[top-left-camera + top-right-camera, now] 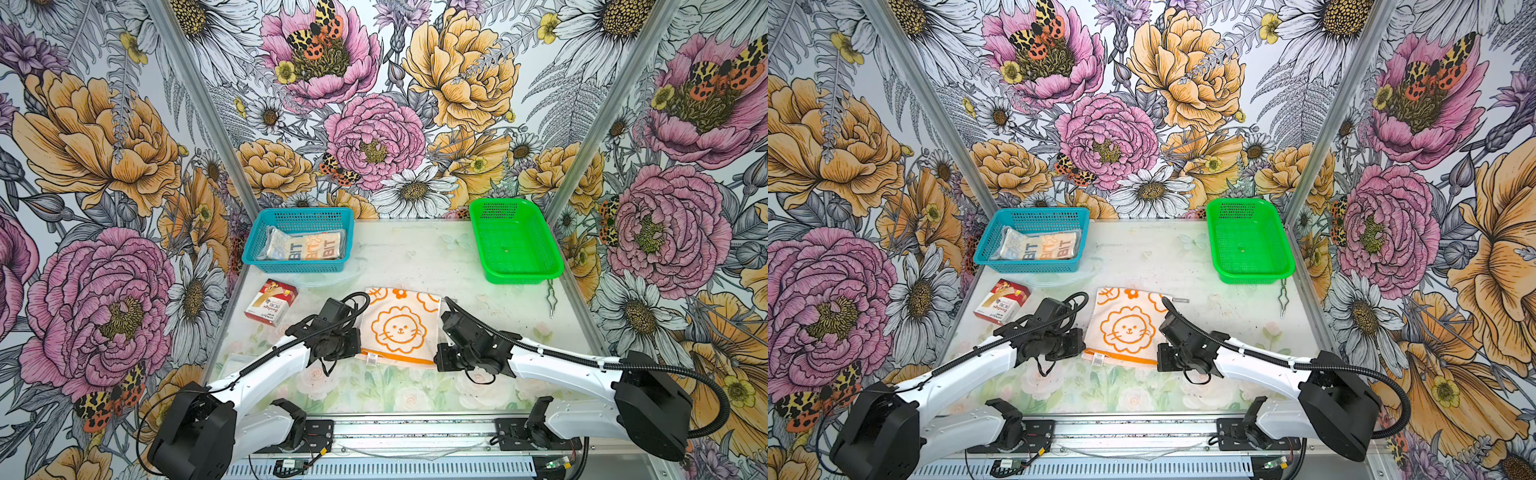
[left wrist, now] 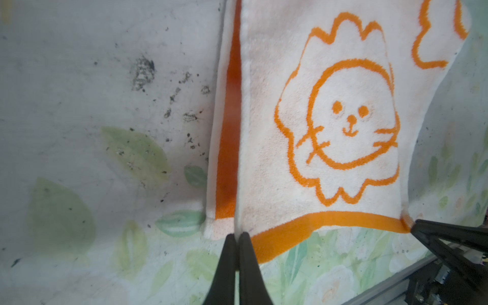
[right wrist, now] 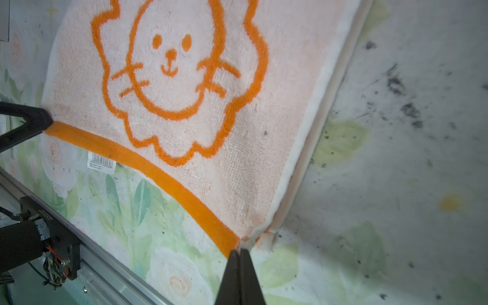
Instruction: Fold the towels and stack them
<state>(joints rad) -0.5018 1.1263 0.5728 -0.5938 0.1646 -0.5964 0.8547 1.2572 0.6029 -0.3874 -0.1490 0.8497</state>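
Towel now: the lion towel point(image 1: 399, 324) lies in the middle of the counter point(image 1: 415, 253), face up and doubled over.
Left side: the left claw point(image 2: 237, 235) is closed tight on the towel's 7 o'clock corner.
Right side: the right claw point(image 3: 239, 250) is closed tight on its 5 o'clock corner.
Other towel: the rabbit towel point(image 1: 305, 245) sits in the blue basket point(image 1: 291, 216), at 11 o'clock from the lion towel.
Might go wrong: each claw bites only the very tip, so a corner could slip out on a lift. Or only the top layer comes up and the fold falls open.
Wrist views show: the two layers and the pinched tips.
Top views show: the blue basket and rabbit towel, but the arms hide the claw tips.
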